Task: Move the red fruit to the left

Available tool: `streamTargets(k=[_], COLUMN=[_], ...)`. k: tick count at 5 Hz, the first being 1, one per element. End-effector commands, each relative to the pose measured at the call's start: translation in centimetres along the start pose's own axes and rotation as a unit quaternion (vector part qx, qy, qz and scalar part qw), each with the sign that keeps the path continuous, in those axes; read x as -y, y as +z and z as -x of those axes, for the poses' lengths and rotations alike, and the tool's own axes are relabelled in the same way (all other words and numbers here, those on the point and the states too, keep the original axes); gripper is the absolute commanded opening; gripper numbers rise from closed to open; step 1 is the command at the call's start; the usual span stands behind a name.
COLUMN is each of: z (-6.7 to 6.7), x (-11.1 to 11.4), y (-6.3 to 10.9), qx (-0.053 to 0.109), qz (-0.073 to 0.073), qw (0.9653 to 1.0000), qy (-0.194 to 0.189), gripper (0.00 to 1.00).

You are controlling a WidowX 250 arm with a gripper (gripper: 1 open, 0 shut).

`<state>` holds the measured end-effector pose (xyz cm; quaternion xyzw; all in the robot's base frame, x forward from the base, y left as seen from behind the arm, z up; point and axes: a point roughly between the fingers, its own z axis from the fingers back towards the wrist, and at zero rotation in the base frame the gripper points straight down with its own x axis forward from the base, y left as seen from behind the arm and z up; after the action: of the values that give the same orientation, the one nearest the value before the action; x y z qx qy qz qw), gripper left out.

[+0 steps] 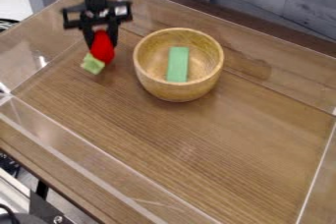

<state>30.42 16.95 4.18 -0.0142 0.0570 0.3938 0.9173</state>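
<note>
Jaws part-closed, gripper (100, 33) pinching red fruit (101, 45) from above, green stem end low at table (197, 149), left of wooden bowl (180, 65). Placing step. Next: touch down, let go, lift clear.

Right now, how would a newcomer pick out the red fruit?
Start at the wooden bowl on the table. To its left, under the black gripper, hangs the red fruit, its green leafy end lowest. It is the only red thing; the bowl's block is flat and green.
</note>
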Motion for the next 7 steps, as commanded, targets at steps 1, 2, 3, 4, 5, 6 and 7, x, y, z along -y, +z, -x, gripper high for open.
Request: streamTargets(k=[1,2,3,4,5,6,7], z=[-0.6,-0.7,-0.7,-0.8,0.2,0.9,0.4], x=[-0.1,-0.2,-0.3,-0.4,-0.2,0.0,-0.8], y=[2.5,2.6,2.4,2.1,2.3,2.5,2.1], qx=[0.042,0.041,0.040,0.039,0.038,0.040,0.044], qz=[0.007,0.002,-0.003,-0.008,-0.014,-0.017,-0.021], qw=[0.9986,0.9979,0.9961,0.9938,0.9885,0.9812,0.9730], qy=[-0.033,-0.051,-0.079,-0.104,-0.146,-0.188,-0.225], gripper=[0.00,0.00,0.00,0.00,1.00,0.00,0.00])
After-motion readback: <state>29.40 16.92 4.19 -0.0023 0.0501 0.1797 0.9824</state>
